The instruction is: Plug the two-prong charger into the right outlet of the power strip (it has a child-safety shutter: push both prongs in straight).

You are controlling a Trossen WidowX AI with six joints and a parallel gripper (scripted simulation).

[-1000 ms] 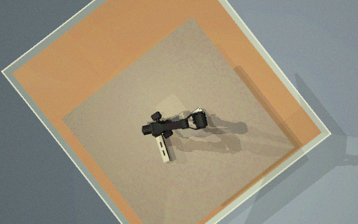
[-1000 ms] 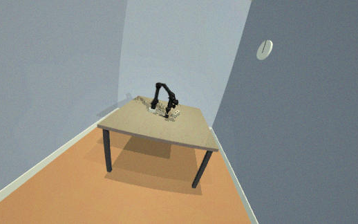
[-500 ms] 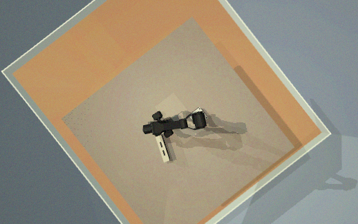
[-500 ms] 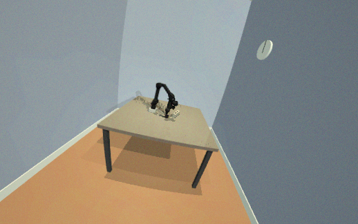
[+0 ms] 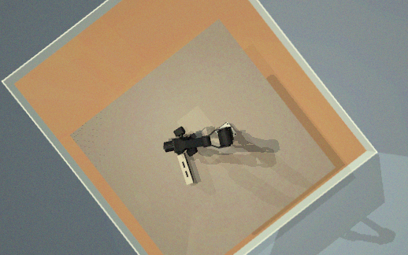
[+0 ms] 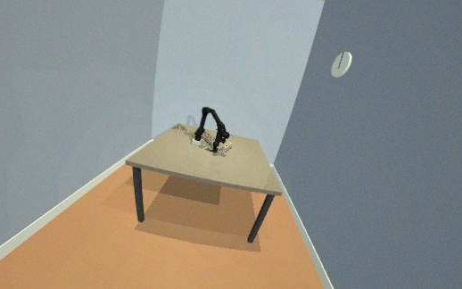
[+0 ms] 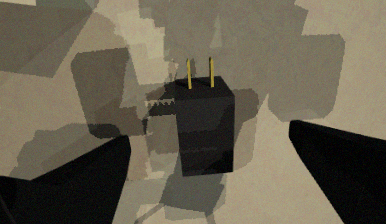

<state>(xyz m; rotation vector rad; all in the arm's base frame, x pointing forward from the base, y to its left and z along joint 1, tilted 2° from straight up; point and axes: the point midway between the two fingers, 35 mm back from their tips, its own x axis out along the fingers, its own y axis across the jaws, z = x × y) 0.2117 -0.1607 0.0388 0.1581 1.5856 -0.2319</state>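
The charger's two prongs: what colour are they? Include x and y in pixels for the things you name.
The prongs point(image 7: 211, 73) are yellow, like gold; the wrist view shows them best.

Matt black plastic-looking charger point(image 7: 206, 132) with brassy, metal-like prongs point(image 7: 211, 73).

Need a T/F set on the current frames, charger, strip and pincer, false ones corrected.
1. The pincer is open. True.
2. The charger is clamped in the pincer. False: nothing is gripped; it shows between the spread fingers.
3. The prongs are gold-coloured. True.
4. The charger is plugged into the power strip. False: both prongs are bare, out of any outlet.
5. The clock lies on the table. False: it hangs on the wall.
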